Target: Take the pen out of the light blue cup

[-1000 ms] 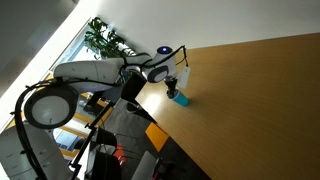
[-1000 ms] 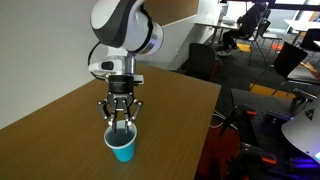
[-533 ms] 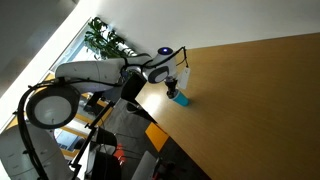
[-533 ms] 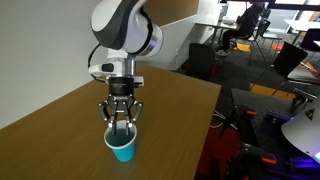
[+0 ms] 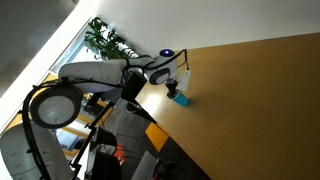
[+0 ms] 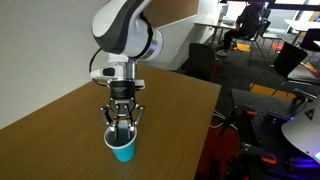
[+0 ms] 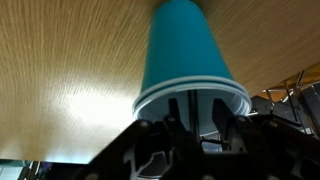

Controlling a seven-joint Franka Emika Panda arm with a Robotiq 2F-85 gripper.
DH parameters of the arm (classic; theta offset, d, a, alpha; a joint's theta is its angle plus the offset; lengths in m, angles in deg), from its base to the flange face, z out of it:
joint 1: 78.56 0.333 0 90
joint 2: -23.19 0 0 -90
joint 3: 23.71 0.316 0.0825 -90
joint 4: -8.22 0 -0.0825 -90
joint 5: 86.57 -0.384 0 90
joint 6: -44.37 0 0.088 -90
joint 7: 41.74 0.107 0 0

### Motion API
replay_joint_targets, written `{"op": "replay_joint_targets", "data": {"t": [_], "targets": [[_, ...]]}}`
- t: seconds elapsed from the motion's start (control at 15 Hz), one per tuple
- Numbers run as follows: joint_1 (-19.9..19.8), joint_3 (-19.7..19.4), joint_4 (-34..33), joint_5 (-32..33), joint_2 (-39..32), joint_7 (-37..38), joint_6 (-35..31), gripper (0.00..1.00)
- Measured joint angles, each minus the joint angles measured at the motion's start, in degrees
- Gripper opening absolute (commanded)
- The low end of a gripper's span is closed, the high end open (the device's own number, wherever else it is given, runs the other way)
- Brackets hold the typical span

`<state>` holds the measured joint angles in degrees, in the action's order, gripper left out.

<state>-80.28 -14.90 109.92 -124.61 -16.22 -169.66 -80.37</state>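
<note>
On the wooden table, toward its near end and left of the edge that drops to the office floor, the light blue cup stands upright. The gripper reaches down to it at a slant, with its fingertips already at the cup's mouth. An exterior view shows the same stacking, gripper over cup, close to the table's left edge.

In the wrist view, the cup fills the centre. Two dark fingers reach inside its rim, a strip of light showing between them, so the jaws stand apart.

The pen cannot be made out with certainty. It is probably inside the cup, roughly upright between the fingers. The grasp would then be a plain squeeze followed by a vertical lift.
</note>
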Motion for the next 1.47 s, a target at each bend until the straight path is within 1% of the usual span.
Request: {"op": "replay_joint_targets", "data": {"t": [0.33, 0.67, 0.73, 0.87, 1.0, 1.2, 1.47], "targets": [[0.0, 0.6, -0.1, 0.1, -0.7, 0.0, 0.1, 0.4], [0.0, 1.1, -0.6, 0.5, -1.3, 0.0, 0.3, 0.42], [0.0, 1.2, -0.7, 0.6, -1.5, 0.0, 0.3, 0.36], [0.0, 1.2, -1.2, 0.6, -1.7, 0.0, 0.6, 0.13], [-0.1, 1.2, -1.7, 0.6, -2.1, 0.0, 1.2, 0.0], [-0.2, 1.2, -2.2, 0.6, -2.5, 0.0, 1.7, 0.03], [-0.3, 1.3, -2.6, 0.6, -2.6, 0.0, 2.0, 0.03]]}}
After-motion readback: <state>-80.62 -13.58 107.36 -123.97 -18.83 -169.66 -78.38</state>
